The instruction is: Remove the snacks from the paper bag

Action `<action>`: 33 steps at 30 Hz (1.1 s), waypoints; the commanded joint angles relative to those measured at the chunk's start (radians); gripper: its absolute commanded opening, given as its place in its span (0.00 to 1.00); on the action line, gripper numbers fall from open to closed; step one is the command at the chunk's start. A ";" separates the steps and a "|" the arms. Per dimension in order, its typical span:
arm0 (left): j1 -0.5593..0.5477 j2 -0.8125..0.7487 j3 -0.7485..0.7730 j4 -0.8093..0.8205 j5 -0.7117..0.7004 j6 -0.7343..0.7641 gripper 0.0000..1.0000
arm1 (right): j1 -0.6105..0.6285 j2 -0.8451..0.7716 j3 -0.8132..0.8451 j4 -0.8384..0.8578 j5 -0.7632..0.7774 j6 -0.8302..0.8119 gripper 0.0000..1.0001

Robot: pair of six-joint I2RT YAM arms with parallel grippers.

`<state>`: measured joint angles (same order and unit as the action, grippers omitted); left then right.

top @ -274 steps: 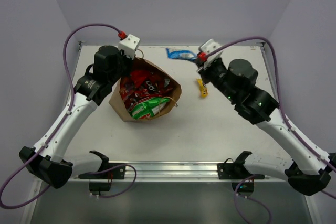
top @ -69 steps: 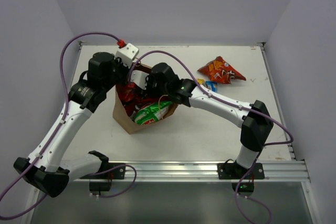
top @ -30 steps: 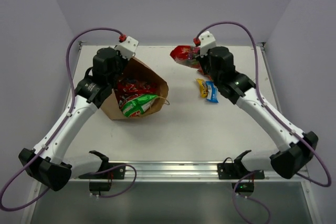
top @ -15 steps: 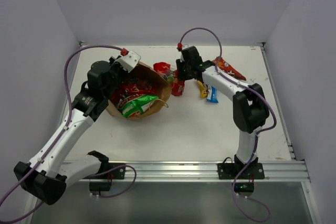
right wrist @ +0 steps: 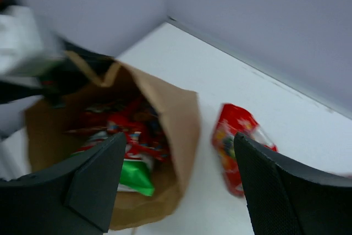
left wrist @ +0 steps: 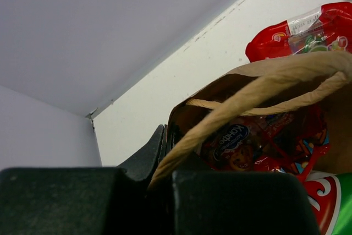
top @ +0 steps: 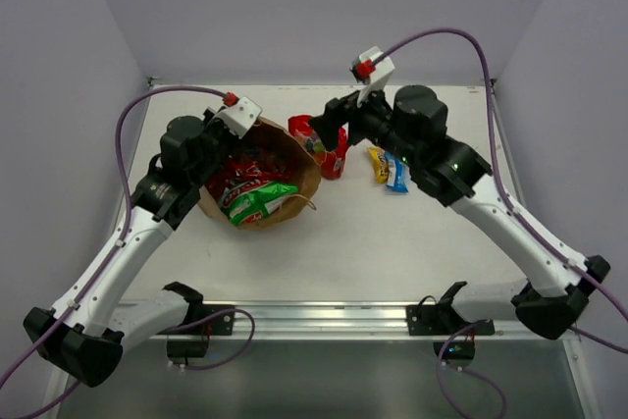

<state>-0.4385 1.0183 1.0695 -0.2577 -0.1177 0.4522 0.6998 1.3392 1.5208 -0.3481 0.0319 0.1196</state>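
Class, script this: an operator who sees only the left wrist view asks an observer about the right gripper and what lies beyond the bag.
Operator: Where is the right gripper?
Observer: The right gripper hangs open and empty by the red packet, just outside the paper bag.
Operator: Is anything else already out?
Observer: Yes, a yellow packet and a blue packet lie side by side to the right of the red one.

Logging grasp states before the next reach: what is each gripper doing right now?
Left gripper: shut on the paper bag, at its handle.
Right gripper: open, holding nothing.
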 commanded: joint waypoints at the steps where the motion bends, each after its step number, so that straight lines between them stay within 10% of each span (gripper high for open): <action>1: 0.003 -0.029 0.052 0.035 0.050 -0.052 0.00 | 0.130 -0.023 -0.047 0.034 -0.020 -0.061 0.80; 9: 0.003 -0.060 0.044 -0.012 0.072 -0.141 0.00 | 0.332 0.109 -0.132 0.236 -0.004 0.012 0.54; 22: 0.003 -0.083 0.041 -0.057 0.102 -0.227 0.00 | 0.356 0.340 -0.185 0.497 0.040 0.089 0.88; 33: 0.003 -0.081 0.047 -0.078 0.108 -0.265 0.00 | 0.356 0.517 -0.154 0.572 0.075 0.091 0.81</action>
<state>-0.4385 0.9554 1.0702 -0.3496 -0.0273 0.2218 1.0519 1.8317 1.3308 0.1436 0.0704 0.2020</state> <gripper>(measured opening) 0.019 0.828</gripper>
